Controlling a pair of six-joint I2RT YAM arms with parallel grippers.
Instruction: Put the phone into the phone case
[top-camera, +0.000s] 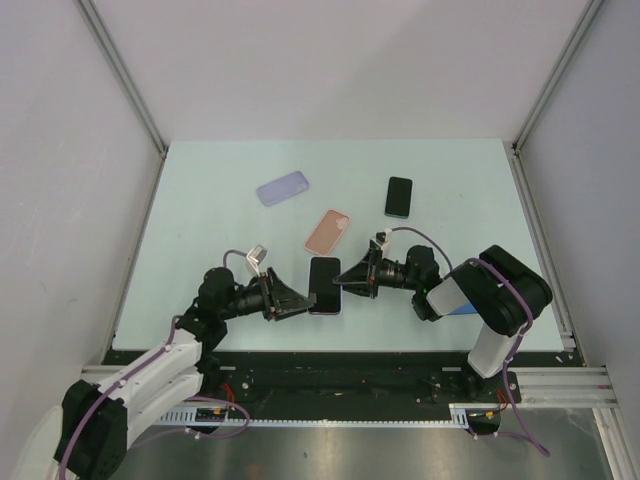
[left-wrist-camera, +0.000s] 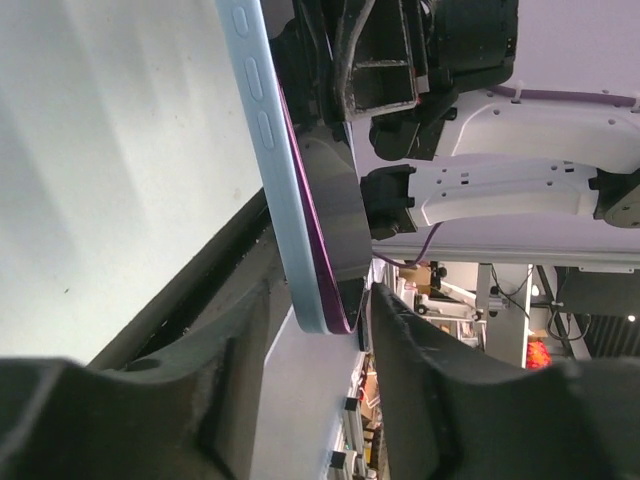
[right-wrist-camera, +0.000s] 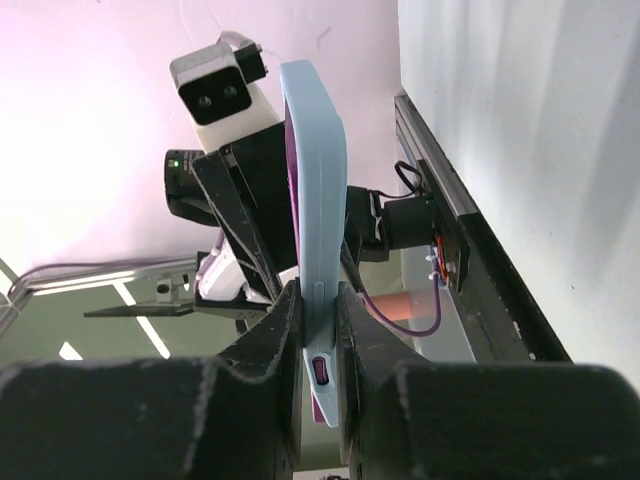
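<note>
A purple phone (top-camera: 325, 283) with a dark screen sits in a light blue case and is held well above the table by my right gripper. My right gripper (top-camera: 349, 275) is shut on its right edge. In the right wrist view the fingers clamp the blue case (right-wrist-camera: 315, 200) at my gripper (right-wrist-camera: 318, 300), and a purple edge shows past the case rim. My left gripper (top-camera: 304, 298) is opening around the lower left end. In the left wrist view the case (left-wrist-camera: 285, 200) with its purple rim lies between the fingers at my gripper (left-wrist-camera: 322, 305), which is not closed on it.
A lavender case (top-camera: 283, 188) lies at the back left. A salmon-pink case (top-camera: 329, 231) lies just behind the held phone. A black phone (top-camera: 399, 196) lies at the back right. White walls enclose the light green table (top-camera: 200, 220).
</note>
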